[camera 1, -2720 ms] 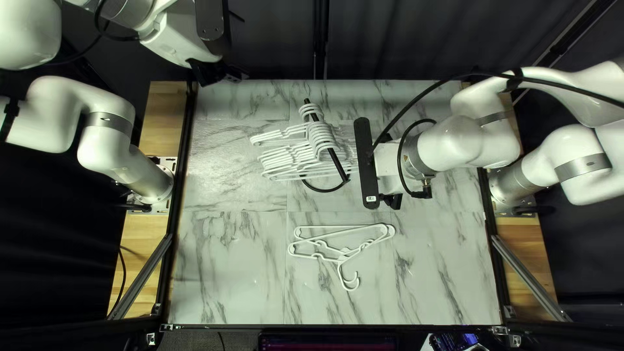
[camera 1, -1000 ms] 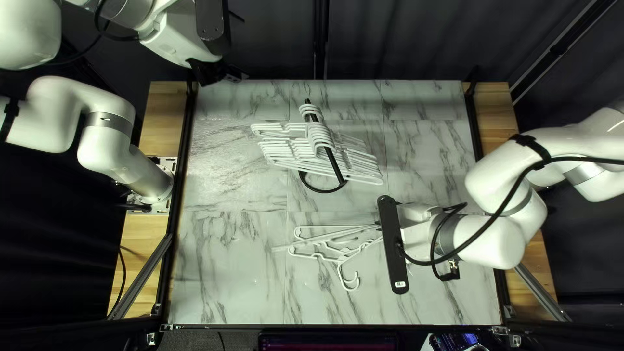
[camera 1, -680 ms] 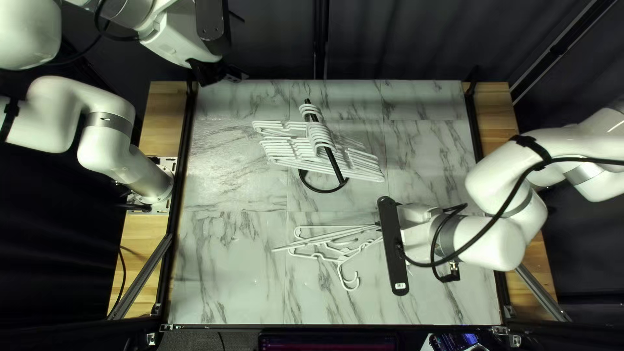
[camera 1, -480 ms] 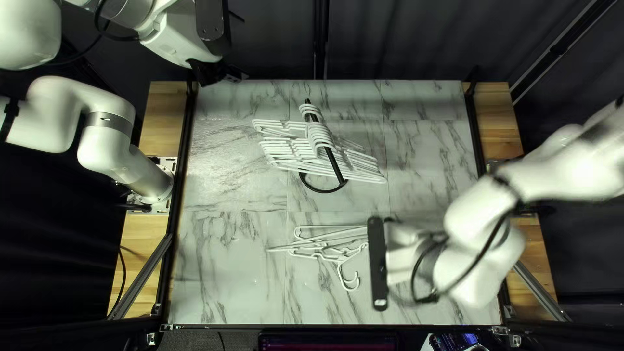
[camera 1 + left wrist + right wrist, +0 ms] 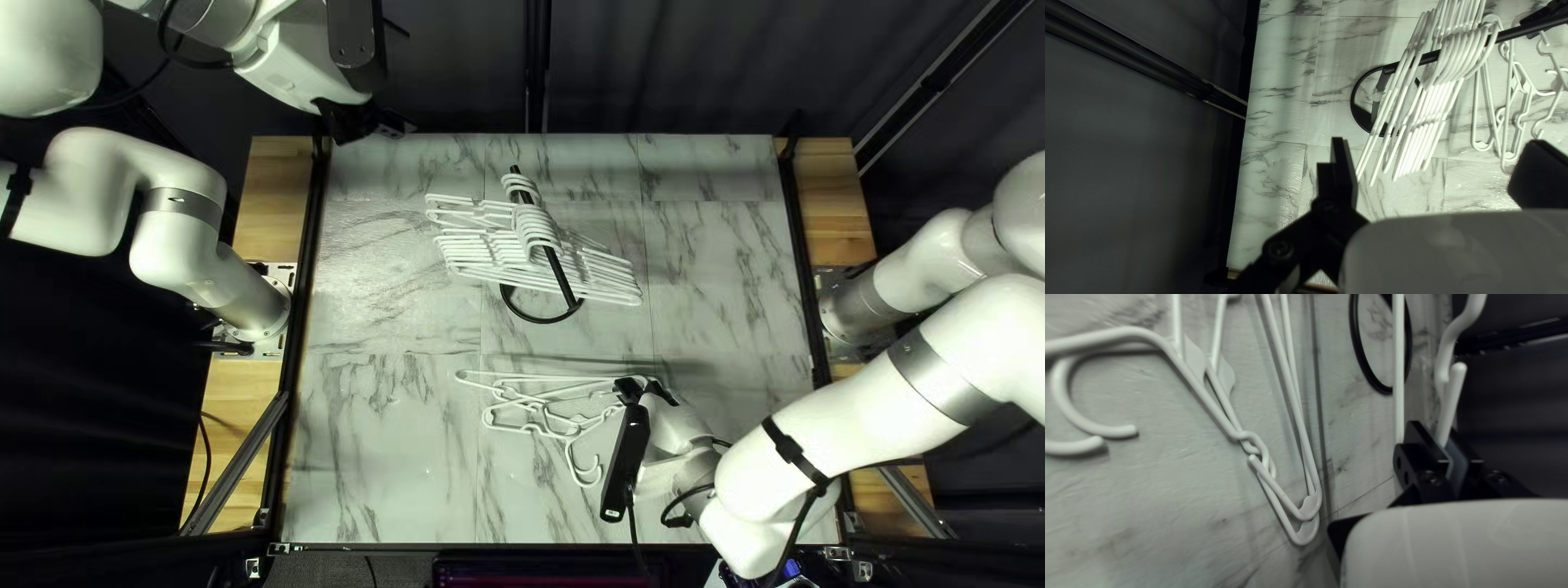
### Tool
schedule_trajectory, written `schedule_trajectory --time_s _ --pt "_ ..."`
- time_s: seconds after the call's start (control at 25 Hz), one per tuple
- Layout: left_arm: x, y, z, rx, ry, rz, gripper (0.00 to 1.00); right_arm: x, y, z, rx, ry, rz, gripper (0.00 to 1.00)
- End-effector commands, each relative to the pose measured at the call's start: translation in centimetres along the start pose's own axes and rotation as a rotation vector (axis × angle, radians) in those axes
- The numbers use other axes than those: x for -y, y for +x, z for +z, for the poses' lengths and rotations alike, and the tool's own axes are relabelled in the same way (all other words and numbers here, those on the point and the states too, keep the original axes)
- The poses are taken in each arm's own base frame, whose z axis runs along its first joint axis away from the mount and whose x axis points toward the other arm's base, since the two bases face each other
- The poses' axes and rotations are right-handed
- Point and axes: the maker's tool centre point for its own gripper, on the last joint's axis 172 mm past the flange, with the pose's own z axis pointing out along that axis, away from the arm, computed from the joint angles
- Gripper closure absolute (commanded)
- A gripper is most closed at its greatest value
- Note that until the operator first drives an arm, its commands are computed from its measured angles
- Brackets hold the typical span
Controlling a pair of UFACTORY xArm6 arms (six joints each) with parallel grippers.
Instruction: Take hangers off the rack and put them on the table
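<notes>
Marble-patterned table (image 5: 381, 457), near half: my right gripper (image 5: 629, 387) pinches a hanger (image 5: 1450, 405), long axis roughly along the near edge, pointing left; my left gripper (image 5: 376, 125) gapes, empty, near the far-left corner.

Robotics lab, likely. Left arm (image 5: 174, 234) and right arm (image 5: 855, 441) flank a marbled bench (image 5: 381, 468); dark curtain (image 5: 675, 76) behind, metal rails (image 5: 236, 465) alongside.

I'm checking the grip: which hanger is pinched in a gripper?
The hanger in the right gripper. It alone is gripped from both sides; the others hang on the rack or lie on the table.
</notes>
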Motion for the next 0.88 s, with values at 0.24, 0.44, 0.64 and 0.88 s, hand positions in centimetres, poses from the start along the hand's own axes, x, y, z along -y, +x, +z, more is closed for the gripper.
schedule_trajectory --time_s 0.24,0.44,0.64,0.88 --pt "0.0 0.0 0.0 0.000 0.000 0.000 0.00 0.0 0.0 0.0 0.001 -0.001 0.000 1.00" --pt "0.0 0.0 0.0 0.000 0.000 0.000 0.00 1.7 -2.0 1.2 0.031 -0.065 -0.067 1.00" --pt "0.0 0.0 0.0 0.000 0.000 0.000 0.00 2.2 -3.5 2.3 0.114 -0.179 -0.166 1.00" --pt "0.0 0.0 0.0 0.000 0.000 0.000 0.00 2.0 -4.8 2.4 0.149 -0.185 -0.241 1.00"
